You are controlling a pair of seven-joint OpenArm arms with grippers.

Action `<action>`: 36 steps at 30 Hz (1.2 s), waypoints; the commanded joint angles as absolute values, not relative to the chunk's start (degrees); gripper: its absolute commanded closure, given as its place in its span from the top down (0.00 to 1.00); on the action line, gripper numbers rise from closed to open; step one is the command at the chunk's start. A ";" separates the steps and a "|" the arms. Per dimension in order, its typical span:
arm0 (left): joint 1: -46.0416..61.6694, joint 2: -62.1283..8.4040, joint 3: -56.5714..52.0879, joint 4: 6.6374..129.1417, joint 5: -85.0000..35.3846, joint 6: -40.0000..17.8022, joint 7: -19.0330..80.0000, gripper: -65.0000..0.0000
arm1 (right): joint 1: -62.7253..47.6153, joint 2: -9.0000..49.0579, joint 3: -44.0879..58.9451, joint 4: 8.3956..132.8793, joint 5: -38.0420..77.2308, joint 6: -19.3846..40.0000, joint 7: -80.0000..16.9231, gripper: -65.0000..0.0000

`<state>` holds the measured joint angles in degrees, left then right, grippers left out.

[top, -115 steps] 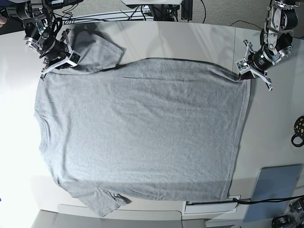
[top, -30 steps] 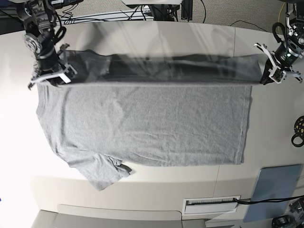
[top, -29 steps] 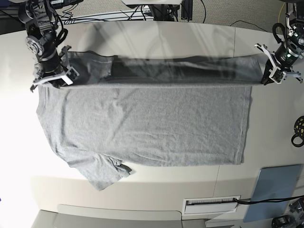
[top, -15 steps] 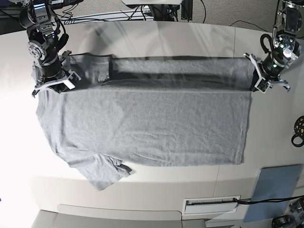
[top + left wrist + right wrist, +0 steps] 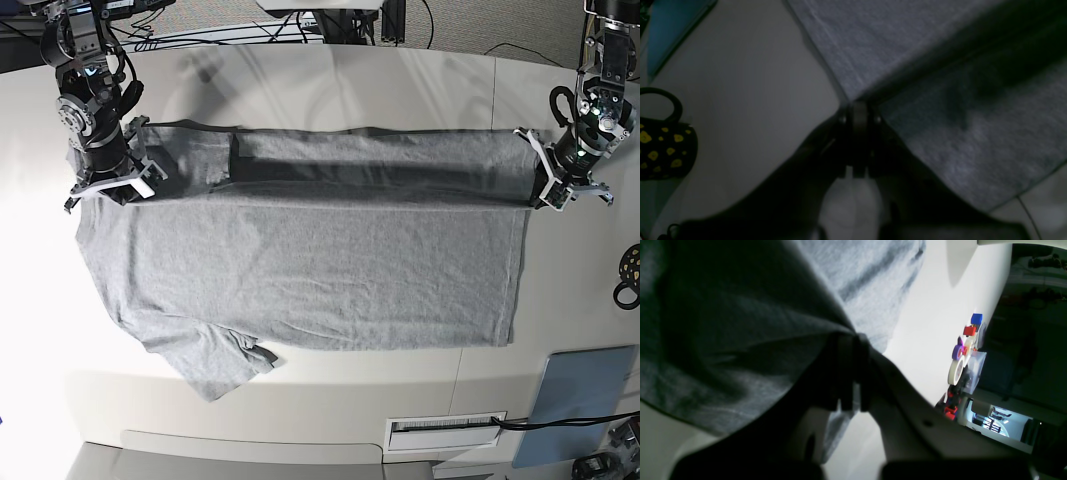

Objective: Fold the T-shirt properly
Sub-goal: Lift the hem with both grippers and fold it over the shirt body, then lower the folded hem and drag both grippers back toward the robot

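both arms' fingers (image 5: 572, 192) (image 5: 108, 182) pinch the t-shirt (image 5: 300, 270) edge over the pale table (image 5: 330, 80).

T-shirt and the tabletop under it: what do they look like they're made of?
T-shirt: soft knit, likely cotton jersey, in matte heather grey. The speckled weave shows in the left wrist view, and the cloth drapes and creases where both grippers pinch it.

Tabletop: smooth, hard off-white surface, possibly laminate or painted board. It shows soft glare and a panel seam, no grain. The exact material is unclear.
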<state>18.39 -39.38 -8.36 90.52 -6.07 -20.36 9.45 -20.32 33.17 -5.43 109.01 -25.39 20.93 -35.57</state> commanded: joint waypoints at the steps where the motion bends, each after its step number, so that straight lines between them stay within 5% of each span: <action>1: 17.96 -40.62 -9.06 91.11 -6.28 -19.49 8.56 0.00 | -19.99 34.13 -4.93 109.71 -25.74 19.86 -35.88 0.00; 4: 17.96 -40.62 -9.06 91.13 -7.01 -19.49 8.58 0.00 | -19.99 34.13 -4.93 109.71 -23.57 19.86 -36.58 0.00; 8: 18.09 -40.62 -9.06 91.13 -9.26 -19.49 8.62 0.39 | -19.81 34.13 -4.89 109.71 -23.57 19.86 -36.73 0.19; 10: 18.09 -40.62 -9.06 91.13 -9.26 -19.38 8.62 0.48 | -19.84 34.13 -4.89 109.71 -23.57 19.86 -36.71 0.32; 19: 18.11 -40.62 -9.06 91.13 -10.26 -19.29 9.56 0.48 | -19.86 34.13 -4.89 109.73 -21.43 17.85 -38.02 0.38; 22: 18.13 -40.62 -9.06 91.13 -17.04 -19.31 12.38 0.36 | -19.88 34.13 -4.89 109.78 -16.19 11.03 -39.99 0.37; 26: 18.44 -39.79 -9.08 91.15 -24.97 -19.29 14.26 0.00 | -19.88 33.34 -4.19 109.78 -14.39 1.80 -41.58 0.09; 28: 18.55 -38.00 -9.08 91.15 -26.17 -19.31 14.74 0.00 | -19.92 31.59 -2.00 109.78 -14.33 0.62 -42.02 0.00; 36: 18.59 -30.41 -9.08 90.80 -27.29 -15.22 16.19 0.00 | -20.01 26.17 7.31 106.61 -1.76 6.96 -40.53 0.00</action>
<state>18.98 -29.47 -8.64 90.08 -26.85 -14.70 17.52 -20.29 25.34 6.74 105.75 -1.10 7.66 -41.52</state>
